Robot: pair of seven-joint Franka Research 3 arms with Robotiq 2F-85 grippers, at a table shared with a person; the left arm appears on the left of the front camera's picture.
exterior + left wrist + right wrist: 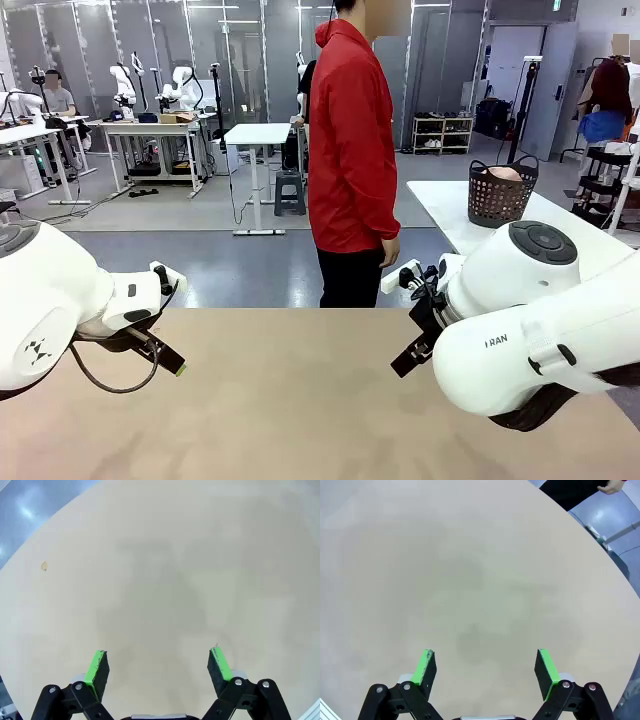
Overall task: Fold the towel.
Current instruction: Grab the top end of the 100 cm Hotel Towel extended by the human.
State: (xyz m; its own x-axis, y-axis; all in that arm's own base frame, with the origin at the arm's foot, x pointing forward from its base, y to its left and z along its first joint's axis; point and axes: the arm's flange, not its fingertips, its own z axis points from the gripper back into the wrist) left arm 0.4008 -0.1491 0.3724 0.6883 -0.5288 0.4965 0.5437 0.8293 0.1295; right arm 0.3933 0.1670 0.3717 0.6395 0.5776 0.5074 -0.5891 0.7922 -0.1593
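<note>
The towel (505,173) is a salmon-pink bundle that pokes above the rim of a black basket (497,200) on a white table at the back right, far from both arms. Over the bare tan table (290,400) my left gripper (165,357) hovers at the left and my right gripper (410,356) at the right. In the left wrist view the left gripper (160,665) is open, its green pads wide apart over bare tabletop. The right gripper (486,667) in its own wrist view is likewise open, with nothing between its fingers.
A person in a red jacket (350,140) stands at the table's far edge, turned sideways, one hand (390,250) hanging down. The white side table (450,215) stands beyond the tan table's right corner. Grey floor lies behind.
</note>
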